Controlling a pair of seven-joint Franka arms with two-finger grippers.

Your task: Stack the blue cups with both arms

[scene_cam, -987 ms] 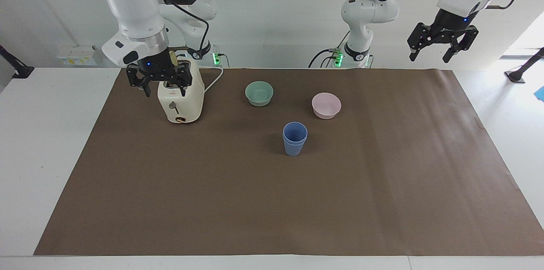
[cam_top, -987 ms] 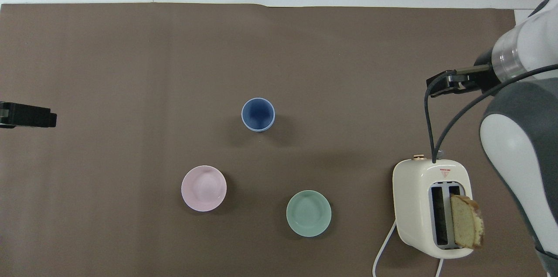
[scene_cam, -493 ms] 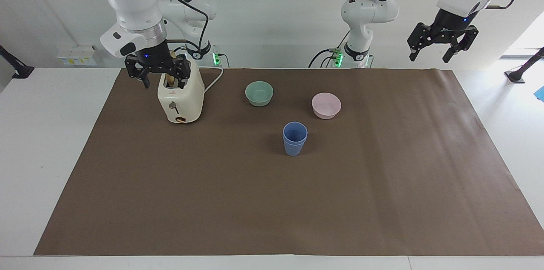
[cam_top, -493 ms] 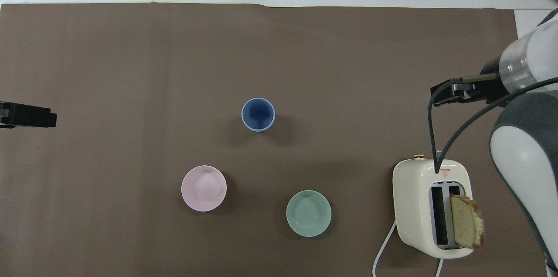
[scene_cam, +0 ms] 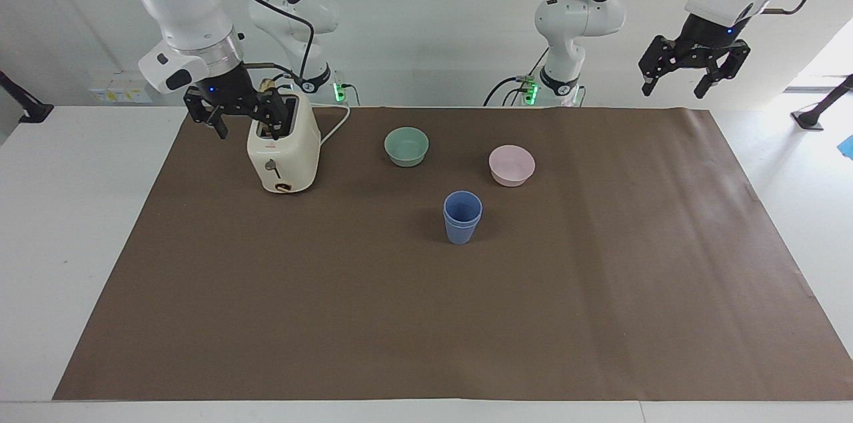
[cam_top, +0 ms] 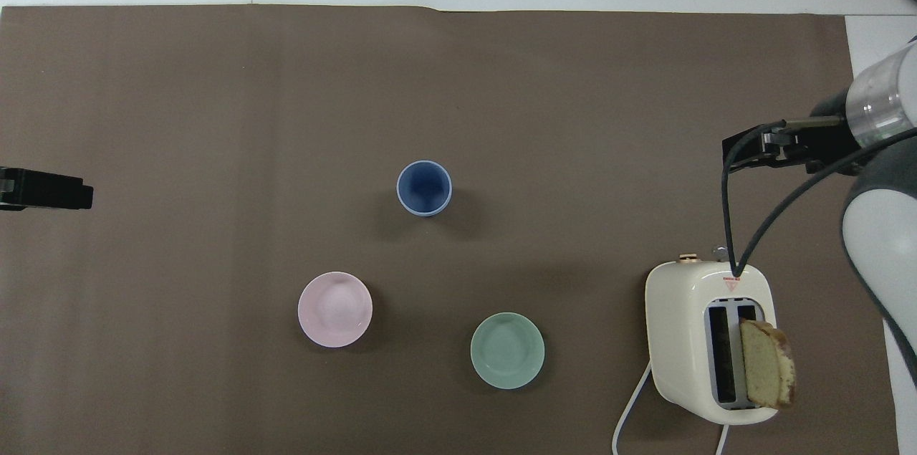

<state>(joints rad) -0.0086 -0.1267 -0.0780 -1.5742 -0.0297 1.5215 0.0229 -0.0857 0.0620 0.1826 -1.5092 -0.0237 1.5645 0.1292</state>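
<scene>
Step in hand: the blue cups point(scene_cam: 462, 217) are seen nested, one inside the other, so the stacking is judged finished; both arms are up and clear.
Next move: little more than a parked pose for each arm is judged to be called for; nothing is left to be picked up.
Right gripper point(scene_cam: 242, 116): held in the air at the toaster point(scene_cam: 283, 152), at about 10 o'clock from the stack in the facing view; its fingers are spread wide and nothing is held.
Toaster: a slice of bread point(cam_top: 766, 363) is seen upright in one slot.
Green bowl point(scene_cam: 406, 146): set nearer to the robots than the stack, at about 11 o'clock from it.
Blue cups: upright on the brown mat point(scene_cam: 600, 316) near the table's middle, well apart from both sets of fingers.
Pink bowl point(scene_cam: 512, 164): at about 1 o'clock from the stack.
Left gripper point(scene_cam: 693, 66): raised high over the mat's corner at the left arm's end, at about 2 o'clock from the stack; its fingers are spread wide and empty.
</scene>
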